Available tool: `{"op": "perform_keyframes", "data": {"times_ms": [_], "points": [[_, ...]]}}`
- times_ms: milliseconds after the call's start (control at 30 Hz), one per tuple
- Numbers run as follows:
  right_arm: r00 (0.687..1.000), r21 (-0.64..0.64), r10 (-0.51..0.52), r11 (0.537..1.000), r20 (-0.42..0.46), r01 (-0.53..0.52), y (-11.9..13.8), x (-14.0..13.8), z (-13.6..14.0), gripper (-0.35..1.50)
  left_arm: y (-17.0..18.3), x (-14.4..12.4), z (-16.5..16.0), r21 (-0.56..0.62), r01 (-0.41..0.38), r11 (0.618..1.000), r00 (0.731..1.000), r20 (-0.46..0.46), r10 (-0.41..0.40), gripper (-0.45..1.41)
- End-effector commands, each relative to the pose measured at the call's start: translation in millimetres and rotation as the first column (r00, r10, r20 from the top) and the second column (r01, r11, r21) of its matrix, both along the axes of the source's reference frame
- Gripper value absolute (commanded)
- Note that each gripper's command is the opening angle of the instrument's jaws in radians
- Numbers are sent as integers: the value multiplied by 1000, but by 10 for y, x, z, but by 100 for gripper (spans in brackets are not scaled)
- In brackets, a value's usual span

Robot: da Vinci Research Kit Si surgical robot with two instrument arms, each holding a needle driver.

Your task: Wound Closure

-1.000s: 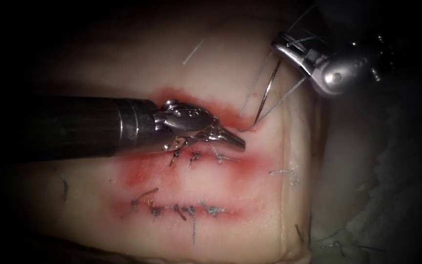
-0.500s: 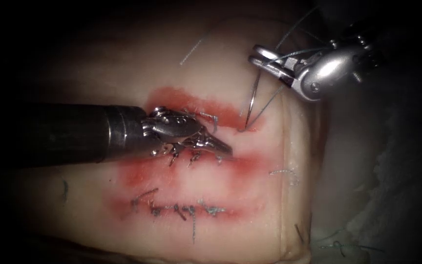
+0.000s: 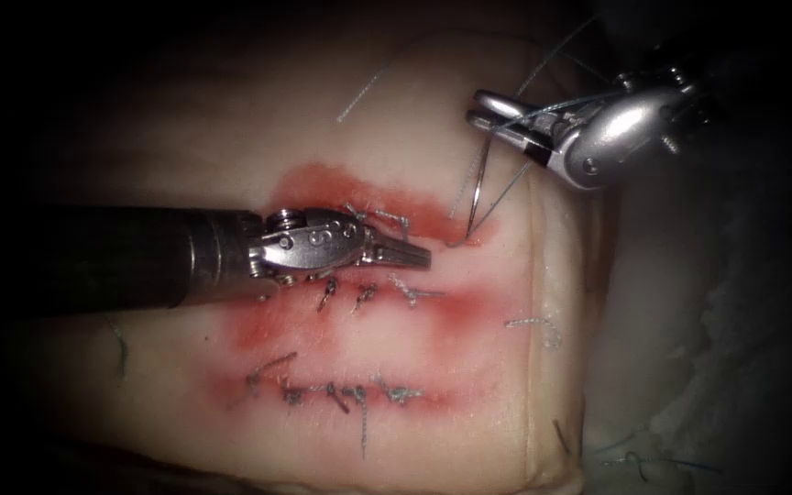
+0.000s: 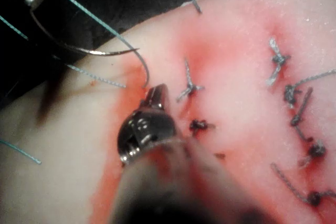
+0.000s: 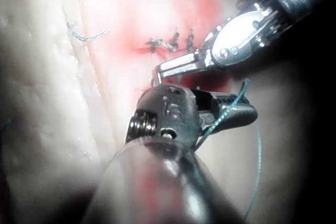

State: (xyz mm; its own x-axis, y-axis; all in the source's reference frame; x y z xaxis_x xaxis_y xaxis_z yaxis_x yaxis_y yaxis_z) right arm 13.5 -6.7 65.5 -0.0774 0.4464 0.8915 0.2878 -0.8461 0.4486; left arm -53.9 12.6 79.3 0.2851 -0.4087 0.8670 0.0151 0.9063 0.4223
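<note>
The right gripper [image 3: 483, 108] pinches the needle [image 3: 475, 188] near its tail; its tip is free above the tissue [image 3: 506, 302]. The left gripper [image 3: 419, 256], pressed together, holds nothing.

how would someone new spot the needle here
Start at the tissue and find the top red cut. At its right end the right tool holds the needle near its tail, tip free above the tissue. Unlike the thread, it's a bare dark wire arc.
</note>
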Motion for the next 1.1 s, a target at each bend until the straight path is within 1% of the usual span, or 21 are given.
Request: {"op": "perform_keyframes", "data": {"times_ms": [33,100,133,267,500,767,833,867,900,1100], "points": [[1000,-57,-13,998,4,13,-2,13,4,-35,3,-7,8,32,31,999,999,26,-32,-45],[1000,-92,-25,995,8,25,-4,15,5,-35,-1,-9,12,67,62,996,997,48,-65,-45],[1000,-99,-30,995,7,30,-5,16,6,-35,-4,-9,14,80,64,995,996,58,-69,-45],[999,-155,-41,987,15,43,-6,18,6,-35,-13,-13,17,131,67,989,995,59,-75,-45],[999,-244,-24,969,45,34,-3,18,3,-35,-21,-18,10,175,66,982,994,74,-80,-45],[998,-282,-19,959,60,35,-6,24,2,-35,-24,-17,8,187,65,980,994,73,-79,-45],[998,-281,-19,959,59,35,-6,23,0,-35,-17,-20,6,187,86,979,993,67,-100,-45],[998,-279,-13,960,58,29,-5,21,-1,-35,-10,-24,4,179,118,977,990,58,-130,-45],[998,-279,-14,960,58,29,-5,20,-1,-35,-6,-25,3,161,129,978,989,56,-139,-45],[998,-282,-9,959,61,26,-5,18,-2,-35,1,-30,10,124,157,980,987,9,-159,-45]]}}
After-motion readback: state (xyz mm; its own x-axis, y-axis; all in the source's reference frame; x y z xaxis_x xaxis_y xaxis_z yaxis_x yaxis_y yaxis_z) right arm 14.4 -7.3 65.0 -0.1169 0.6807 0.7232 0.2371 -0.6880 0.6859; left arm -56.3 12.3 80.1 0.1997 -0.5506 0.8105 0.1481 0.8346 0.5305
